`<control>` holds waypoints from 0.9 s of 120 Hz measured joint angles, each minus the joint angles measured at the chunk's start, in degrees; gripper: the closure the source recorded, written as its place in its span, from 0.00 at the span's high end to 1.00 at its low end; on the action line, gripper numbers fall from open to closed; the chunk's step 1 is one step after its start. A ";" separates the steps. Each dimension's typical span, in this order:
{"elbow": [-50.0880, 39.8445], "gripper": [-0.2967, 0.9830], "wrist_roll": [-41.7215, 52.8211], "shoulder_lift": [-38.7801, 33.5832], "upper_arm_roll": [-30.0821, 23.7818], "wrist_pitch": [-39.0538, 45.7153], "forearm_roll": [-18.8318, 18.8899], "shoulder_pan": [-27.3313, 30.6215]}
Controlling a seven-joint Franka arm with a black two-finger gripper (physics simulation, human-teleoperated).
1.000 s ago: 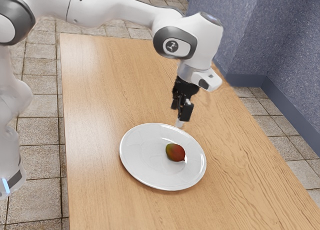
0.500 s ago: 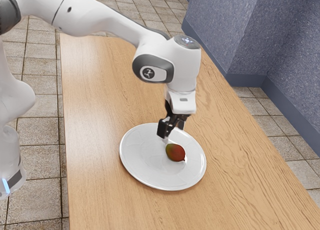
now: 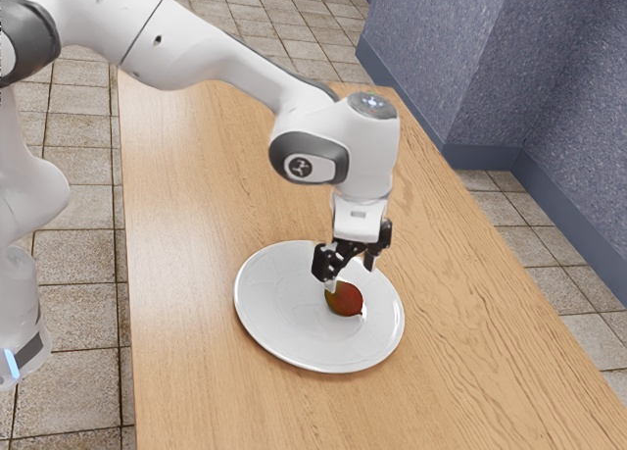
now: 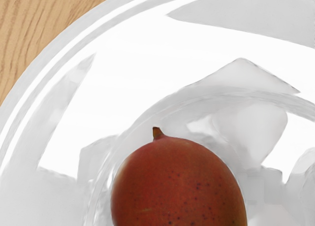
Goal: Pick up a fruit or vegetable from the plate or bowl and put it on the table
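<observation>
The gripper (image 3: pixel 351 273) is low over the plate, its two fingers apart with nothing gripped between them. Just beneath it, a red and green mango (image 3: pixel 346 301) rests on the white plate (image 3: pixel 269 313); one fingertip overlaps the fruit's upper edge in the exterior view, and contact there cannot be told. In the wrist view, the mango (image 4: pixel 178 186) appears large at the lower edge, its short brown stem showing, with the glossy plate (image 4: pixel 44 117) around it.
The wooden table (image 3: pixel 186 215) extends around the plate on all sides. Beyond the table's far edge, toward the exterior view's right, stands a blue speckled wall (image 3: pixel 441 68).
My hand has come down over the plate and turned, and its fingers are now close above the mango. The fruit and plate have stayed where they were.
</observation>
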 joint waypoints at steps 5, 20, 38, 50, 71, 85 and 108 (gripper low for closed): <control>0.02 0.73 0.89 0.67 -0.02 0.36 -0.44 -0.10; -0.04 0.73 3.22 1.95 -0.01 1.48 -1.82 -0.43; -0.22 0.71 5.45 3.20 0.00 2.28 -3.30 -0.40; -0.82 0.71 6.69 3.51 0.00 2.57 -4.68 -0.36; -2.24 0.70 8.41 3.52 0.03 2.85 -5.94 -0.31; -2.27 0.57 9.22 3.38 0.05 3.06 -7.21 -0.18; -2.17 0.41 9.66 3.50 -0.10 4.15 -9.98 0.77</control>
